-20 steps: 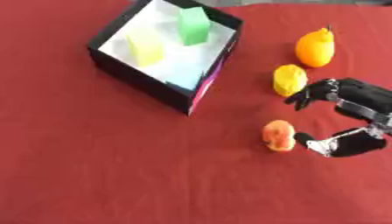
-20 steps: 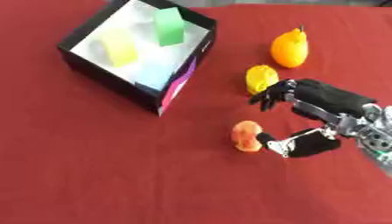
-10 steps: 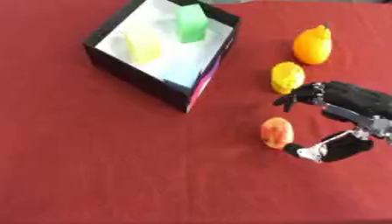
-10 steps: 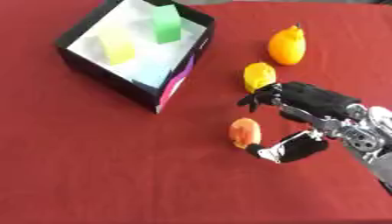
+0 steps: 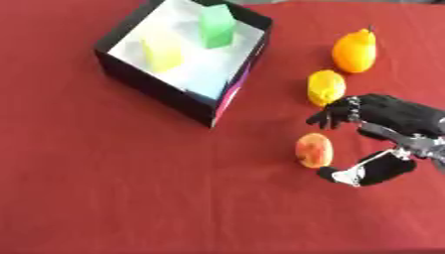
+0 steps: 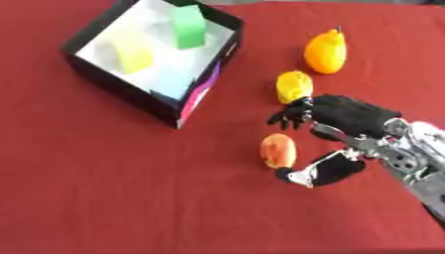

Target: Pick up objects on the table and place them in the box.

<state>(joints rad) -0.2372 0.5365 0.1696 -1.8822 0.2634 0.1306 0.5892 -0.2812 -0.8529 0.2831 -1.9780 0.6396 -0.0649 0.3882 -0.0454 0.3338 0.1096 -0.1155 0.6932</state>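
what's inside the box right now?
Inside the black box, on its white floor: a green block towards the far side and a yellow block nearer the left wall. The near wall hides the floor strip right behind it.

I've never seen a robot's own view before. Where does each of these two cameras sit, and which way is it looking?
Left eye view: in the head, looking down at the red table; the right hand enters from the right.
Right eye view: beside it, same downward look; more of the right arm shows.
Both share the box, orange-red fruit, yellow fruit and orange pear-shaped fruit.
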